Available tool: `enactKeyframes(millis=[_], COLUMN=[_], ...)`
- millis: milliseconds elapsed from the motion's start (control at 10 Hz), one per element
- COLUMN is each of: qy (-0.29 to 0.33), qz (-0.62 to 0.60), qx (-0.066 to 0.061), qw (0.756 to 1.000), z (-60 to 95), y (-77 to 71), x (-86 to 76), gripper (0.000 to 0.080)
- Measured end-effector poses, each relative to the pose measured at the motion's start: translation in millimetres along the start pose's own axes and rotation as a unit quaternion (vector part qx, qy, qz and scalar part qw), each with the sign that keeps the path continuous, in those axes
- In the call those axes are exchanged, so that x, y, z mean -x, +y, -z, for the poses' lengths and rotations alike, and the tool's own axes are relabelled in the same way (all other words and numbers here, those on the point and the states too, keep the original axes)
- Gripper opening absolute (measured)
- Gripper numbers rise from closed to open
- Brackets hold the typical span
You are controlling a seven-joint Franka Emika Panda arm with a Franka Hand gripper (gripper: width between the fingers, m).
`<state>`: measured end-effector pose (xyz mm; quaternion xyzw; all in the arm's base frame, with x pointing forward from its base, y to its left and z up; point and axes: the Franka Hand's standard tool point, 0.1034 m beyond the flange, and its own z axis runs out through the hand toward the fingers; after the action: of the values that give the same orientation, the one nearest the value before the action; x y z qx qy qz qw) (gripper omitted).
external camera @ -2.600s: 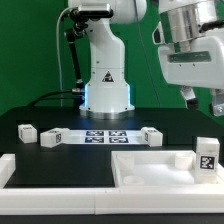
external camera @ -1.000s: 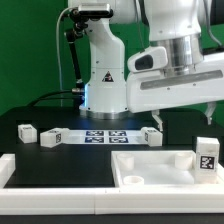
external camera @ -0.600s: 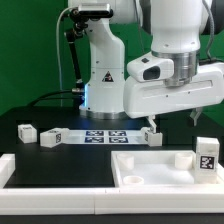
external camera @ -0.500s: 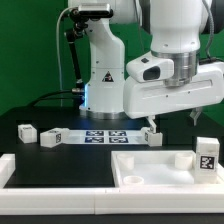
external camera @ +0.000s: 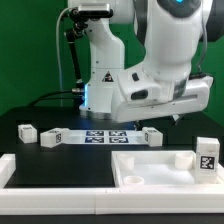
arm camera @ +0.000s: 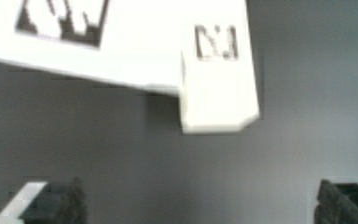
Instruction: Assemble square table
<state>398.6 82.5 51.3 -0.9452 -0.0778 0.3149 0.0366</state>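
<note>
The white tray-like tabletop (external camera: 150, 166) lies at the front, toward the exterior view's right. One tagged leg (external camera: 207, 155) stands on its right side. Two more legs (external camera: 25, 130) (external camera: 50, 137) lie on the black table at the left. Another leg (external camera: 152, 135) (arm camera: 220, 70) lies against the right end of the marker board (external camera: 105, 135) (arm camera: 60, 35). My gripper (external camera: 160, 120) (arm camera: 199, 205) hovers just above that leg. It is open, and only bare dark table shows between its fingers (arm camera: 51, 203).
A long white border rail (external camera: 45, 172) runs along the front left edge. The robot's white base (external camera: 105, 85) stands behind the marker board. A green backdrop closes off the back.
The arm has swung from the exterior view's right toward the middle. It now hangs over the leg beside the marker board. The jaws have stayed wide apart.
</note>
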Motion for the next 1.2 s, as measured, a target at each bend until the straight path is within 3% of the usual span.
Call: enactKeyframes(millis=[500, 600, 1000, 1200], qy=[-0.132, -0.123, -0.123, -0.149], qz=[-0.011, -0.014, -0.019, -0.043], qx=[-0.012, -0.009, -0.011, -0.008], qw=[0.991, 0.992, 0.992, 0.988], z=[-8.5, -10.3, -11.6, -41.0], y=[-4.6, -10.3, -6.0, -11.4], x=[2.3, -2.4, -2.0, 8.4], gripper=[0.0649, 0.0649, 0.0649, 0.0649])
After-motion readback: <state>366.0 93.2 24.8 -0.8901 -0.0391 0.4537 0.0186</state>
